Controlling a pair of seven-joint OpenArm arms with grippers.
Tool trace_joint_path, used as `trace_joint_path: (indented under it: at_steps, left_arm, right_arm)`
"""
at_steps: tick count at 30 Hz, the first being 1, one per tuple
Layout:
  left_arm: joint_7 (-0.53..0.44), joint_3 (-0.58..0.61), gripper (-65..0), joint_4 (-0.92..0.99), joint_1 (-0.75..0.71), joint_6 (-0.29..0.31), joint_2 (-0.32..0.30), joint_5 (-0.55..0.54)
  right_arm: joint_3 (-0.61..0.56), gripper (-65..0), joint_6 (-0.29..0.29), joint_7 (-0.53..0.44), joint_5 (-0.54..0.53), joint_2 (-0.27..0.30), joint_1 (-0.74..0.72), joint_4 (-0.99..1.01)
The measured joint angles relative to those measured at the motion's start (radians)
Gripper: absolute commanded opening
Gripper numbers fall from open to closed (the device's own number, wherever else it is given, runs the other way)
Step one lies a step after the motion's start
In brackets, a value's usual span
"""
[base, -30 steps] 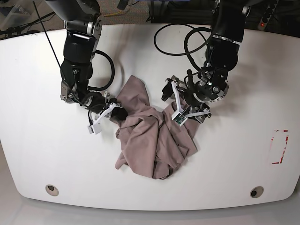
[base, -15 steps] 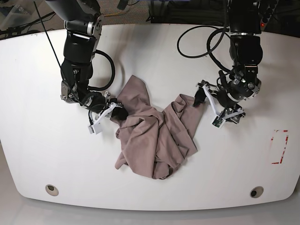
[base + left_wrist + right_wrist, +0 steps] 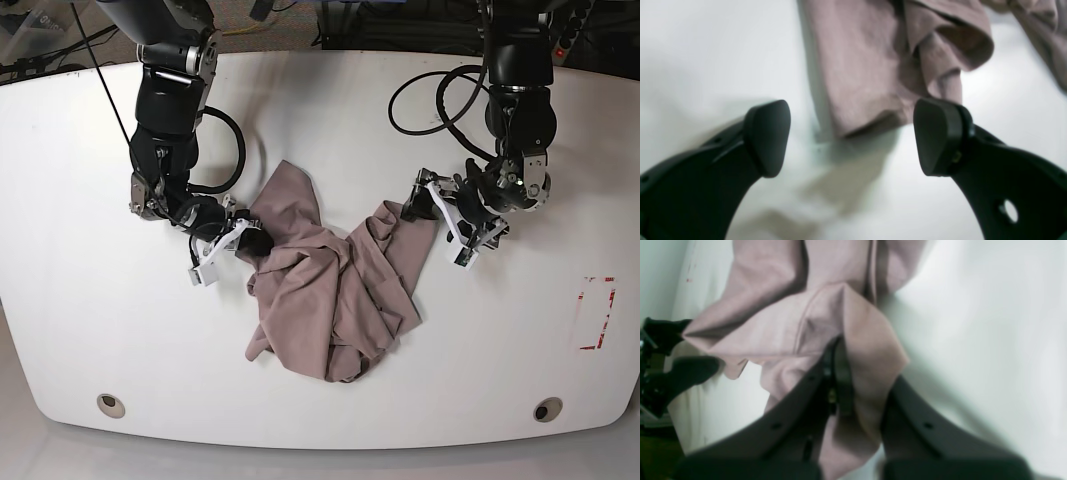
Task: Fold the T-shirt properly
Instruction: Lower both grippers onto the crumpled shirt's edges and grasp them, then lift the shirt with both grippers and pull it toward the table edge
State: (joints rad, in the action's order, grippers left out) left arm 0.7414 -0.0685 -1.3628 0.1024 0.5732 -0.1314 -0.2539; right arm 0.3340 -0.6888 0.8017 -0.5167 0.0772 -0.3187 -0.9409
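1. The T-shirt (image 3: 330, 290) lies crumpled in a loose heap near the middle of the white table (image 3: 80, 300), nowhere spread flat.
2. One flap of the shirt runs up and away from the heap toward the table's far edge; the bulk sags toward the near edge.
3. The right gripper (image 3: 245, 243) sits at the heap's side nearest the right arm, its jaws pressed together with a fold of the mauve cloth pinched between them.
4. In the right wrist view (image 3: 836, 373) the fabric drapes over and around the closed fingers.
5. The left gripper (image 3: 440, 215) is at the opposite side of the heap, jaws spread wide and holding nothing.
6. In the left wrist view the two dark pads (image 3: 768, 136) stand well apart, with a hemmed edge of the shirt (image 3: 867, 76) lying on the table beyond them; whether the far pad touches the cloth cannot be told.
7. A black cable (image 3: 440, 100) loops on the table behind the left arm, clear of the shirt.
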Motion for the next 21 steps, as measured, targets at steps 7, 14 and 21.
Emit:
trace_joint_path:
  at_steps: [7, 14, 21]
  left_arm:
    - [-0.021, -0.001, -17.2, 0.032, 0.016, 0.0, 0.013, -0.01]
    - [-0.037, 0.001, -57.9, 0.067, 0.019, 0.0, 0.021, -0.019]
    - [-0.045, 0.022, -61.8, 0.12, 0.055, 0.001, 0.022, -0.027]
  right_arm:
    - [0.0, -65.0, 0.0, 0.003, -0.004, 0.0, 0.002, 0.0]
    - [0.0, -65.0, 0.0, 0.003, -0.004, 0.0, 0.002, 0.0]
    - [0.0, -65.0, 0.0, 0.003, -0.005, 0.0, 0.002, 0.0]
